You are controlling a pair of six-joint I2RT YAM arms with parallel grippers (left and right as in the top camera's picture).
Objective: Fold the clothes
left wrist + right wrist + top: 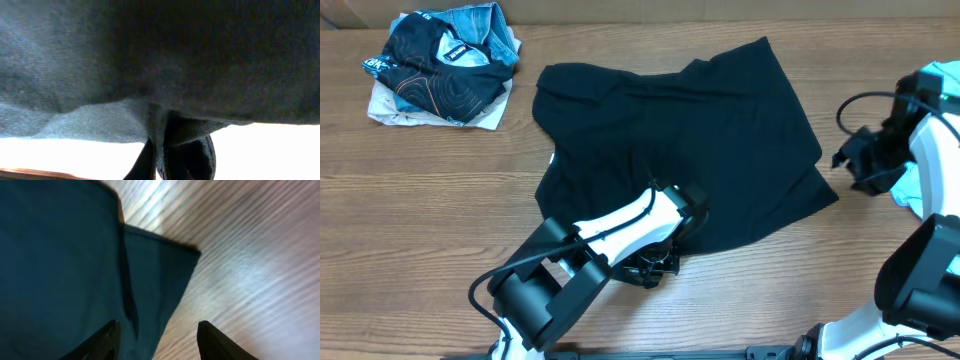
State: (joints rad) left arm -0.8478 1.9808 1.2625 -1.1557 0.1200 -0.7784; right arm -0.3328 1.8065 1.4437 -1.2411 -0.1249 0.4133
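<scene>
A large black shirt [690, 150] lies spread across the middle of the wooden table [440, 200]. My left gripper [655, 268] is at the shirt's near edge. In the left wrist view the left gripper [161, 156] is shut on a pinched fold of that black shirt [160, 60], which hangs over the camera. My right gripper [850, 162] hovers at the shirt's right corner. In the right wrist view the right gripper [159, 325] stands open. One of its fingers is over the shirt's corner [65, 260], the other over bare wood, and the hem edge runs between them.
A crumpled pile of blue and dark patterned clothes [445, 65] sits at the back left. A light blue patch [908, 188] shows beside the right arm, mostly hidden by it. The left arm [580, 260] reaches in from the front edge.
</scene>
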